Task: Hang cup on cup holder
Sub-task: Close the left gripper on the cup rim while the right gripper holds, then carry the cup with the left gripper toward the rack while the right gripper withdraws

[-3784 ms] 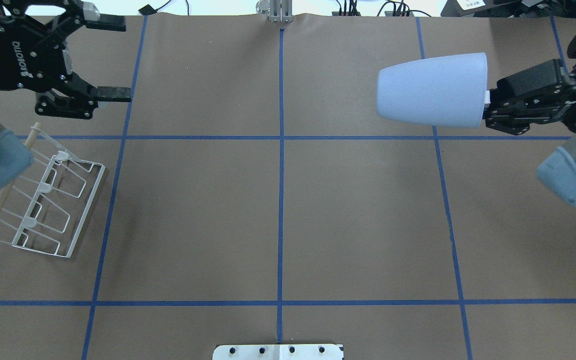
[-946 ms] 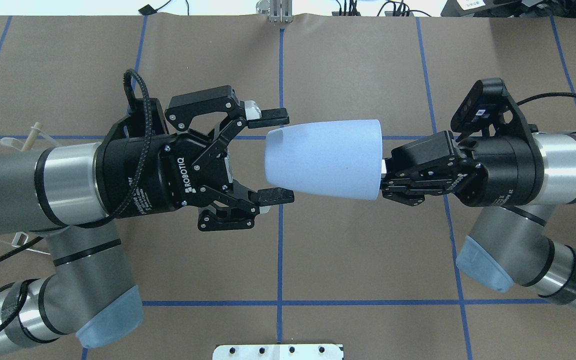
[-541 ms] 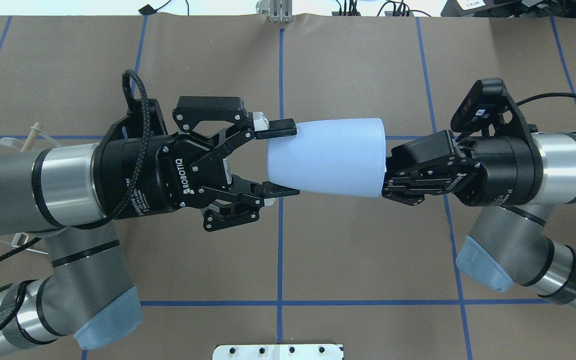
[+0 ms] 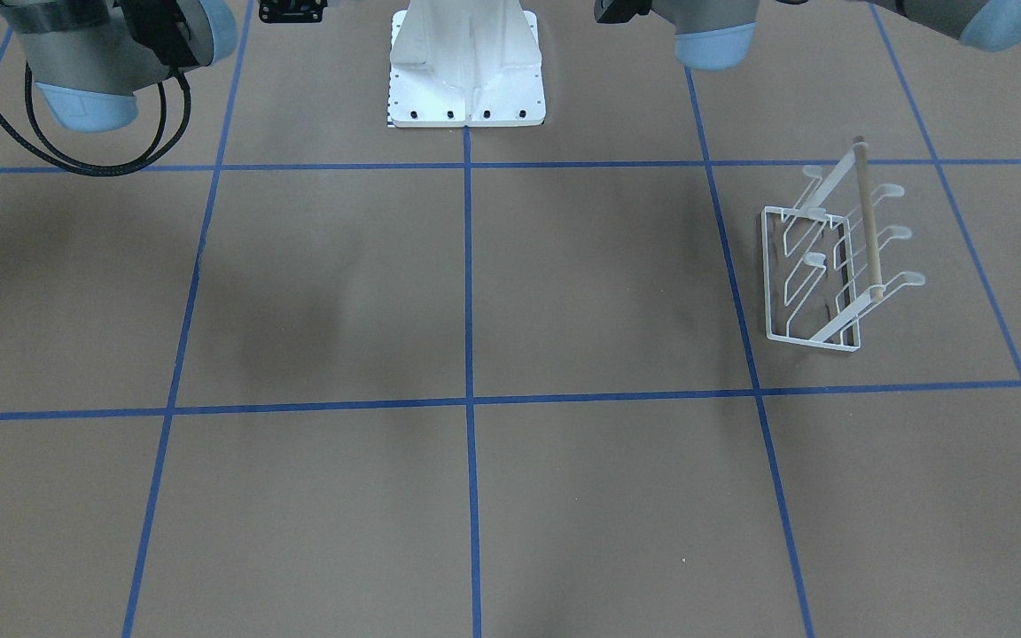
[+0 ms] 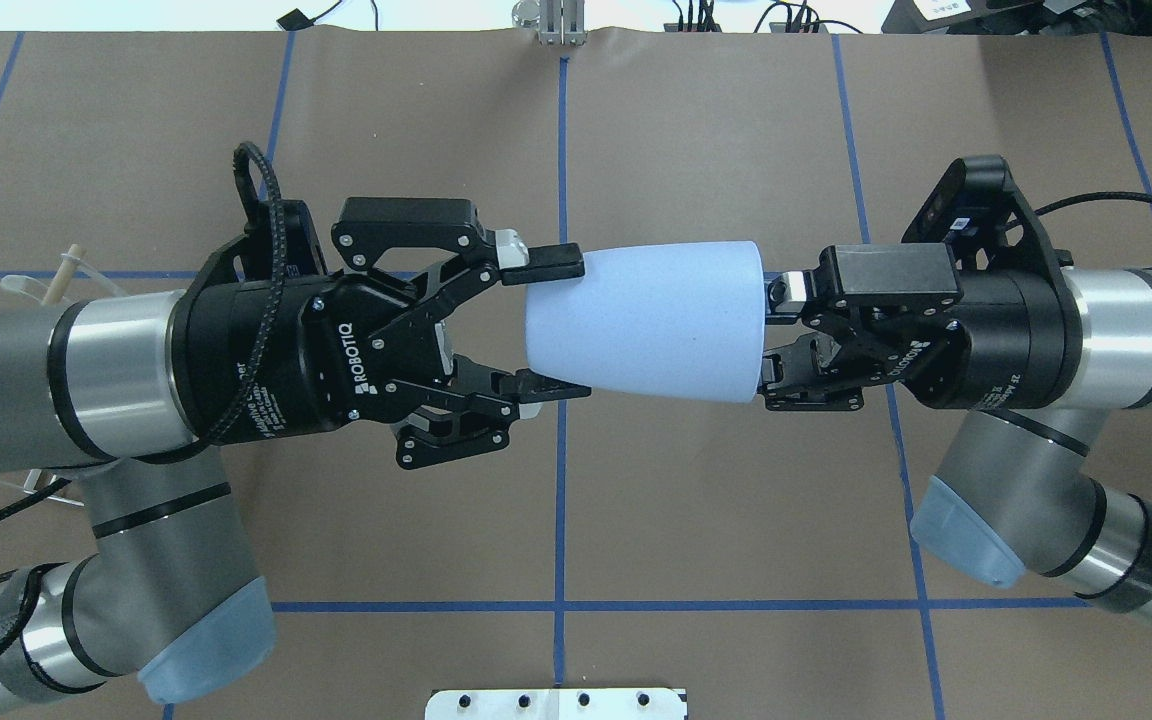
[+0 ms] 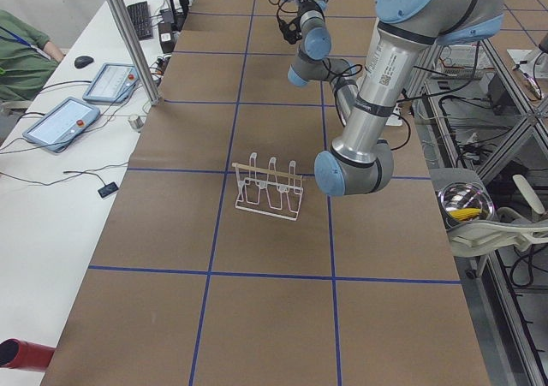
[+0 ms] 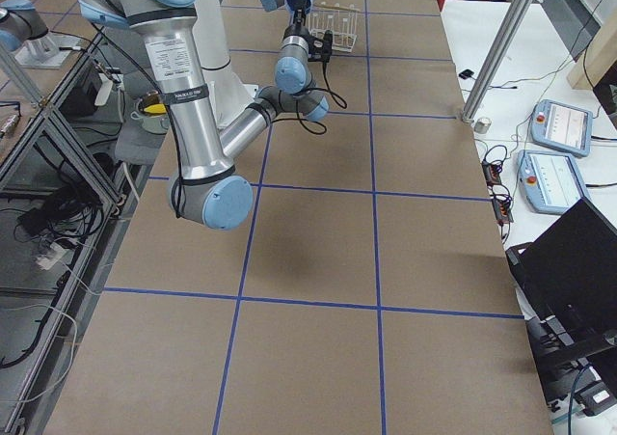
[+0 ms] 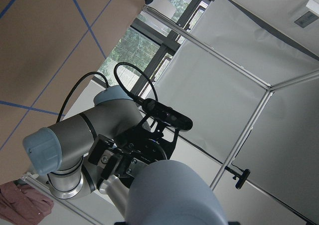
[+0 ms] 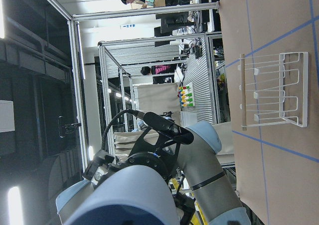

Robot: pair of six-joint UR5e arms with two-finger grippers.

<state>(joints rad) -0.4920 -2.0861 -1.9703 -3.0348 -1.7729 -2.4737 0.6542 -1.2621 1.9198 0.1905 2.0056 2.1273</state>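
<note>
The pale-blue cup (image 5: 651,320) is held on its side in the air over the table's middle. My left gripper (image 5: 556,323) is shut on its narrow end, one finger above and one below. My right gripper (image 5: 781,335) is open at the cup's wide end, its jaws spread apart. The cup also fills the bottom of the left wrist view (image 8: 169,195) and the right wrist view (image 9: 124,195). The white wire cup holder (image 4: 830,266) with its wooden rod stands on the table on my left side. In the overhead view only its rod tip (image 5: 61,278) shows past my left arm.
The white pedestal base (image 4: 466,80) sits at the table's near edge by the robot. Blue tape lines (image 4: 468,399) divide the brown table into squares. A side table with tablets (image 6: 60,121) and a seated person lie beyond the far edge.
My left gripper has closed on the cup's narrow end. My right gripper, shut at the cup's wide end before, has opened. The cup has shifted slightly to the left.
</note>
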